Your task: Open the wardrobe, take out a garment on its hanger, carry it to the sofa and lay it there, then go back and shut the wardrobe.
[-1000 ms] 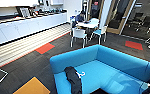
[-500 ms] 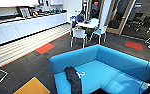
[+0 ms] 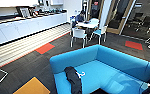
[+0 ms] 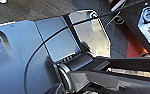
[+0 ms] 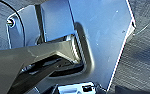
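I'm looking across a dark grey carpet (image 3: 28,67) broken up by an orange-red patch (image 3: 44,48), a second red patch (image 3: 134,45) over to the right and a yellow-orange one (image 3: 32,87) close in. A pale striped strip of flooring (image 3: 28,43) runs along a long white counter (image 3: 21,27) on the left. Further back I see a white table (image 3: 91,23) with white chairs (image 3: 79,35) and what looks like a person (image 3: 79,17) seated there. Glass partitions (image 3: 138,17) line the right side.

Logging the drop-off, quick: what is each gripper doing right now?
Left gripper: cannot be told.
Right gripper: cannot be told.
The black shirt lies on the sofa, not held.
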